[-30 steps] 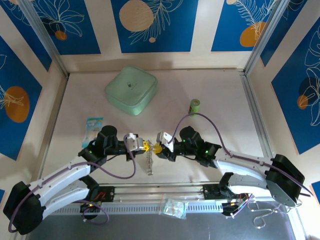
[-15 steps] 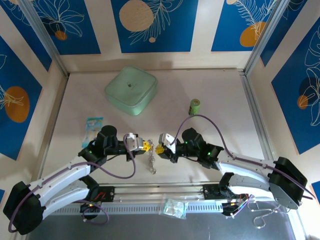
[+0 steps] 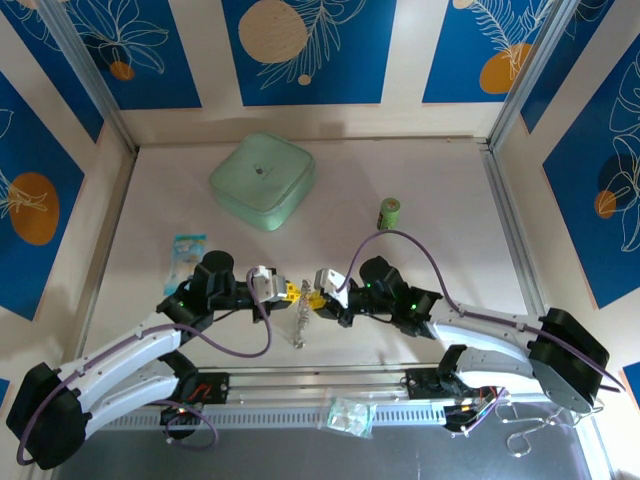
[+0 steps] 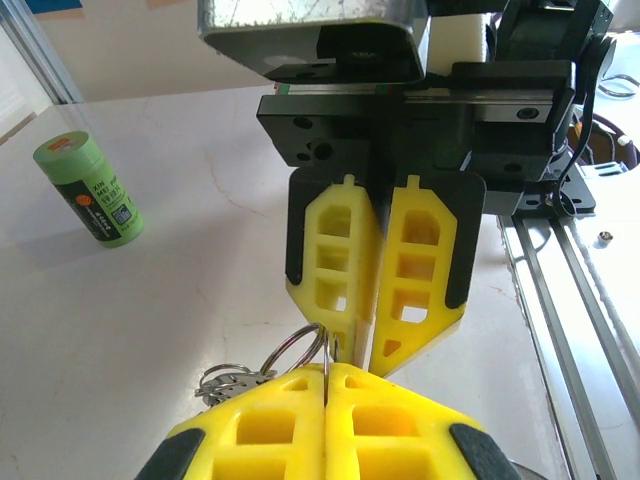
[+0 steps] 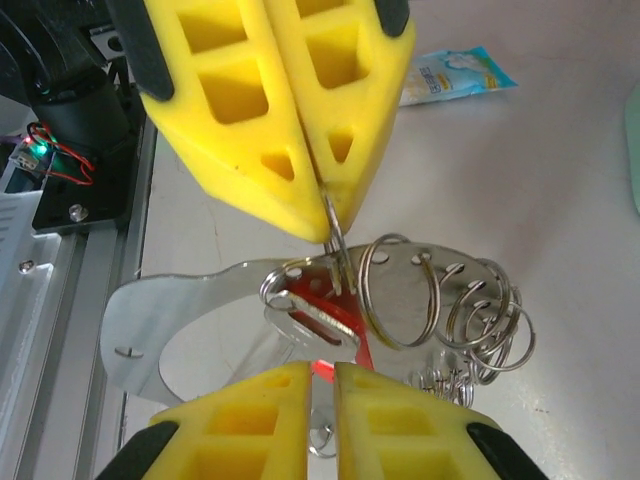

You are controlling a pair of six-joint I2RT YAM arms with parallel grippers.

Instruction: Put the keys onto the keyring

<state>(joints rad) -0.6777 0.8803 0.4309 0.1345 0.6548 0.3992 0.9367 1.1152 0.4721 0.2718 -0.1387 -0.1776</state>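
Left gripper (image 4: 326, 372): my fingers are pressed together on one wire loop of the keyring (image 3: 298, 325), at the bottom centre of the left wrist view.
Right gripper (image 5: 322, 370): closed to a slit, not pinching the red key (image 5: 330, 330) (it hangs just beyond my fingertips).
Keyring location: centre of the top view, between both grippers, with loose loops trailing just below.
Risk one: the key skates off the wire because the thin loop twists in my pinch.
Risk two: the loop pulls free because my arms tug in opposite directions.
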